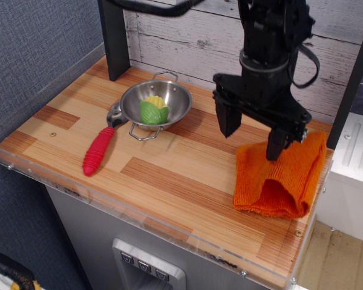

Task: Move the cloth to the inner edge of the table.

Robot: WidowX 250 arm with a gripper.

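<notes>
The orange cloth [281, 175] is bunched and folded over on itself at the right end of the striped wooden table [169, 172], its far edge raised near the right rim. My black gripper [249, 144] hangs above the cloth's left part with its fingers spread wide, open. The right fingertip [272, 151] overlaps the cloth's top left edge; I cannot tell whether it touches. The left fingertip is over bare wood beside the cloth.
A steel bowl [183, 96] holding a yellow-green toy corn [152, 111] stands at the back middle. A spoon with a red handle [98, 151] lies to its left front. A black post [113, 36] stands at the back left. A clear acrylic rim [139, 208] lines the front edge.
</notes>
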